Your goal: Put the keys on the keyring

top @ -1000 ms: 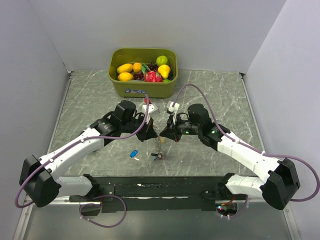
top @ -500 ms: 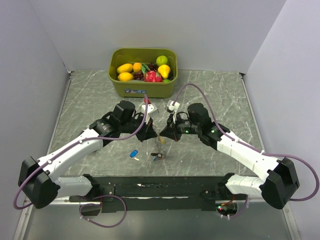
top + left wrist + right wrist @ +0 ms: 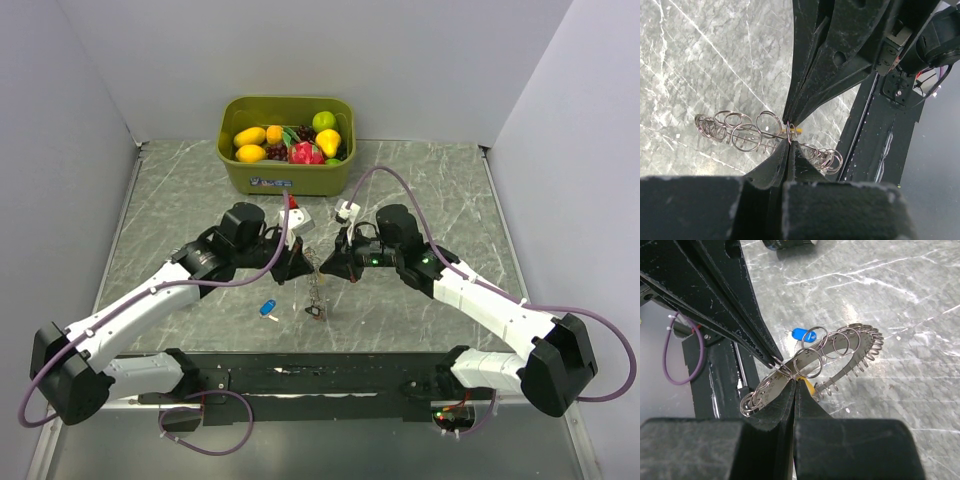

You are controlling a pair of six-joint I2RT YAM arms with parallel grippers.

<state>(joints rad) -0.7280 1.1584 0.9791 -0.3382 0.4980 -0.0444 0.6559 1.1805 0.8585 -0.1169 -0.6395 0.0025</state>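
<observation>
1. The left claw (image 3: 789, 143) has its jaws pressed together, clamped on a loop of the keyring (image 3: 740, 131) at their very tips
2. The right claw (image 3: 796, 383) is also closed tight, its tips meeting the left claw's tips nose to nose at the same spot on the keyring
3. A yellow key (image 3: 809, 387) peeks out just beside the right claw's tips; I cannot tell whether that claw pinches the key or the ring itself
4. The keyring is a floppy string of thin silvery loops, held up off the desk (image 3: 430, 190) between the two claws, near the middle of the desk and a little towards the arms' bases
5. From the wrist views it sags away to either side of the pinch point; from above it hangs down below the claws
6. A dark tag (image 3: 315, 312) sits at its lower end; whether it touches the desk is unclear
7. A blue key (image 3: 800, 333) lies flat on the desk, near the tag on its left and apart from the keyring
8. At the far edge stands a green bin (image 3: 285, 180) filled with toy fruit (image 3: 250, 136), well apart from the claws
</observation>
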